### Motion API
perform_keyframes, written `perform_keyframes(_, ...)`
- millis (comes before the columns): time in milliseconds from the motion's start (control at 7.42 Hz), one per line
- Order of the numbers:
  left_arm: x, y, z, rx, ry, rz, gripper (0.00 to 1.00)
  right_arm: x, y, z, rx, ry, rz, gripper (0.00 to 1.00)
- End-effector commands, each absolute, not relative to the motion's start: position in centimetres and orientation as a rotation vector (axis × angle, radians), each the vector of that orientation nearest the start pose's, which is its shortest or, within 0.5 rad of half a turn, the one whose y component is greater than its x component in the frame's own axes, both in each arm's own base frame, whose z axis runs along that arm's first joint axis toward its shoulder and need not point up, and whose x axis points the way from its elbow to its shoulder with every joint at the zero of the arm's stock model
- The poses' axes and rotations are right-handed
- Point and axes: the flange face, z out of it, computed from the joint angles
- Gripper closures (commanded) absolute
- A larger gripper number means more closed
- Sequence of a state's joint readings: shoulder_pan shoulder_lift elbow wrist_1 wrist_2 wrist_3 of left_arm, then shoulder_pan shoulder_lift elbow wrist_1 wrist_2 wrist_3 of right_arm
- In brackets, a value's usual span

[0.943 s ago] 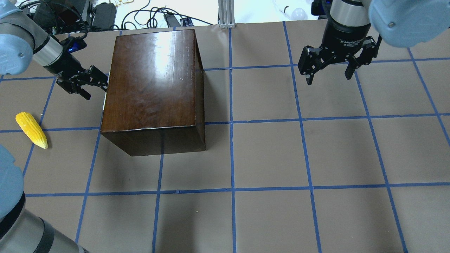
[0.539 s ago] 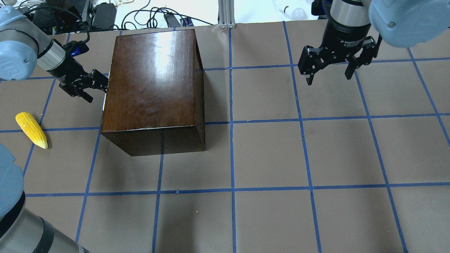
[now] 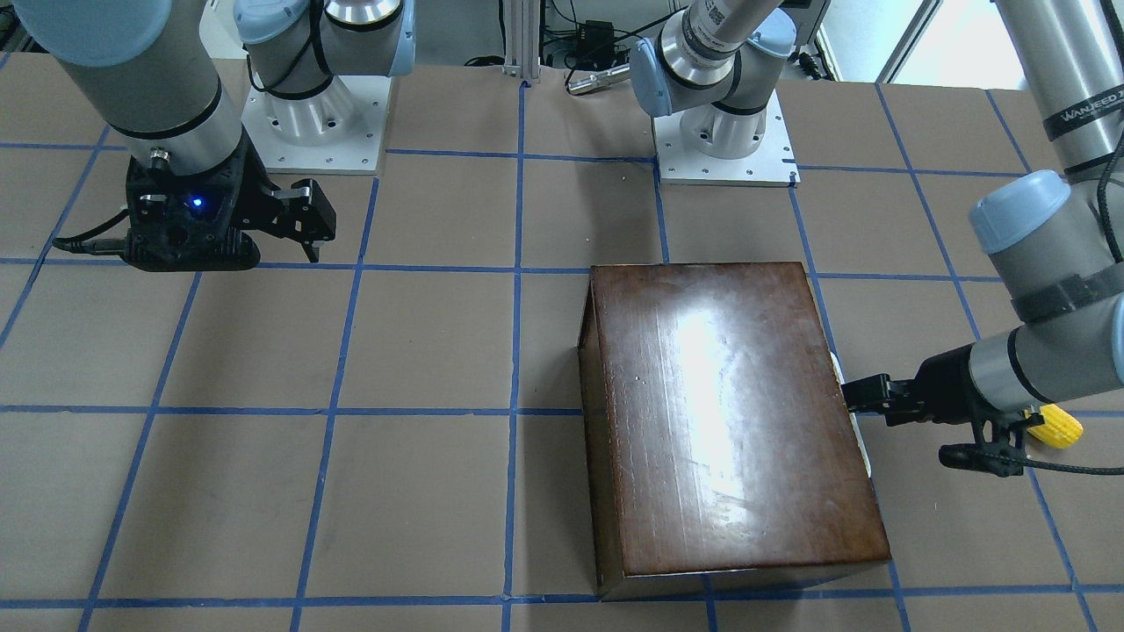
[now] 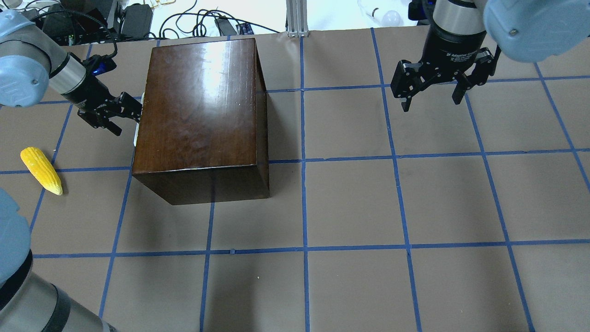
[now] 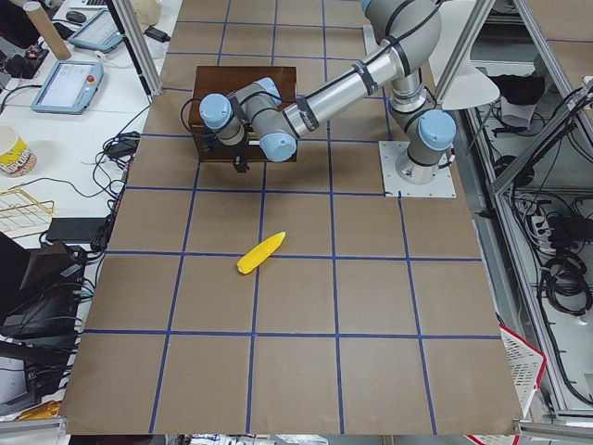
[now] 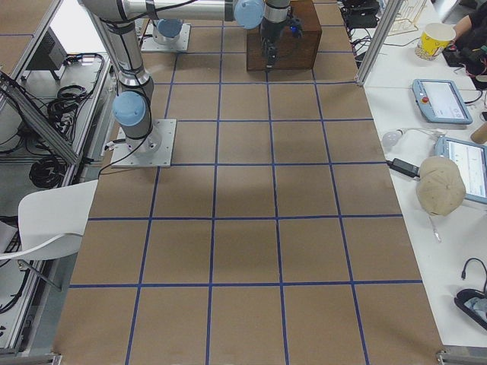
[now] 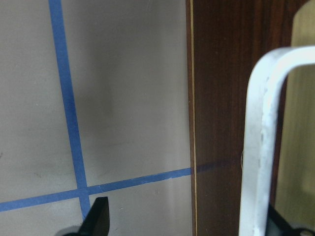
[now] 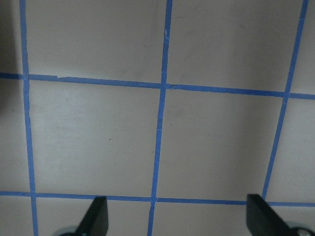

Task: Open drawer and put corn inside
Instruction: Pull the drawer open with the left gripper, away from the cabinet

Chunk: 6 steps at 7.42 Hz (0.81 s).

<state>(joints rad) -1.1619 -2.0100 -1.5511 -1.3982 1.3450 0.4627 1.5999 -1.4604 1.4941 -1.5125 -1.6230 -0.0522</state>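
Note:
The dark-brown cabinet (image 4: 198,106) stands at the table's back left. Its drawer front (image 7: 221,98) faces my left side and looks shut, with a white handle (image 7: 256,147) on it. My left gripper (image 4: 126,117) is open at that face. In the left wrist view (image 7: 189,221) the handle stands between the fingertips, close to the right one. The front view (image 3: 856,399) shows it against the cabinet's side too. The yellow corn (image 4: 40,170) lies on the table left of the cabinet, apart from both. My right gripper (image 4: 431,99) is open and empty at the back right.
The cabinet (image 3: 729,412) stands on brown paper with a blue tape grid (image 4: 304,159). Cables and boxes (image 4: 138,18) lie behind the table's back edge. An aluminium post (image 4: 295,18) stands at the back centre. The corn also shows in the left side view (image 5: 260,253).
My left arm's wrist has moved very slightly toward the front, with the gripper staying at the cabinet's handle side. The right arm, the corn and the cabinet have not moved.

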Motion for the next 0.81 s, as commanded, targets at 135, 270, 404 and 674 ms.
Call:
perform_keyframes(135, 12.7, -62.0, 26.6, 0.000, 3.443, 0.210, 0.00, 14.3, -52.5, 46.3, -0.133, 3.186, 0.148, 0.00)
perform_keyframes(270, 13.4, -62.0, 26.7, -0.018, 3.436, 0.189, 0.00, 14.3, -52.5, 46.3, -0.133, 3.186, 0.148, 0.00)
perform_keyframes(404, 14.1, -61.9, 26.7, -0.033, 3.436, 0.183, 0.00, 14.4, -52.5, 46.3, -0.136, 3.186, 0.148, 0.00)
perform_keyframes(674, 15.7, -61.5, 26.8, -0.062, 3.437, 0.169, 0.00, 14.4, -52.5, 46.3, -0.136, 3.186, 0.148, 0.00)
